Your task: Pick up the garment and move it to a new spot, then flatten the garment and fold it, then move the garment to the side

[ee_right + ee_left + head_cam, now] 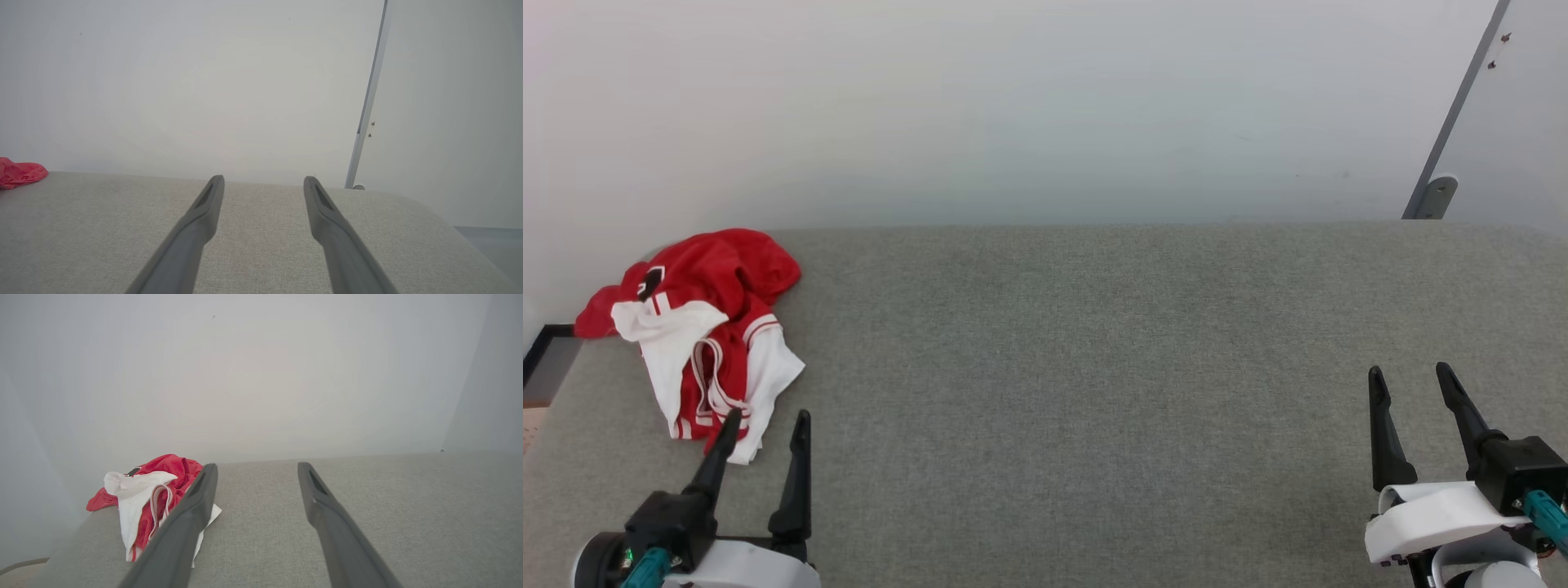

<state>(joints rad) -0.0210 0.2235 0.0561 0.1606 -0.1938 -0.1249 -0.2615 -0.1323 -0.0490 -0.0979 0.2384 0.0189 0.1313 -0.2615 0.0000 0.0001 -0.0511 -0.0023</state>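
Your left tool (768, 414) was spread wide and empty, tips right by the near edge of the garment (707, 327); contact unclear. Your right tool (1410, 370) was spread and empty too, well apart on the other side. The garment lay crumpled at the far-left corner of the surface (1094, 367). My read: nothing was done yet, so pickup, move, flatten, fold and set-aside were all left.

Head view — high, facing forward and down across the grey worktop (1094, 343) to the pale wall (1013, 106). Left wrist view — low, near the worktop's left end, sighting along its own fingers (192, 514) toward the wall; shares the garment (139, 494) with the head view. Right wrist view: same low stance, right end; shares the wall's grey strip (366, 94) with the head view.
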